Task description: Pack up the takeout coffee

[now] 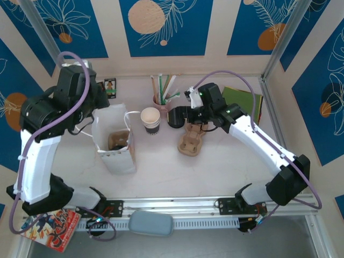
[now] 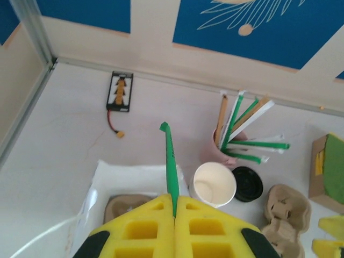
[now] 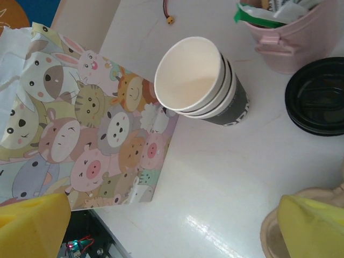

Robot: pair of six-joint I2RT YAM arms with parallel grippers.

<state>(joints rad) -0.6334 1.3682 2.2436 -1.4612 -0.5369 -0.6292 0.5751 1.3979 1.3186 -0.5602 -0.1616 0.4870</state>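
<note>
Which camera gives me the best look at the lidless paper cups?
Right wrist: the lidless paper cups sit close and central, showing nested rims, the dark band and an empty inside. Top external shows them small beside the paper bag. Left wrist looks down into the open mouth.

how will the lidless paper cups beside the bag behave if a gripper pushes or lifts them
The paper cups look empty, so probably light and apt to slide or tip from a push. Several rims show nested, so lifting the top one may leave others behind. With no lid on, the thin rim would likely dent under a hard squeeze.
</note>
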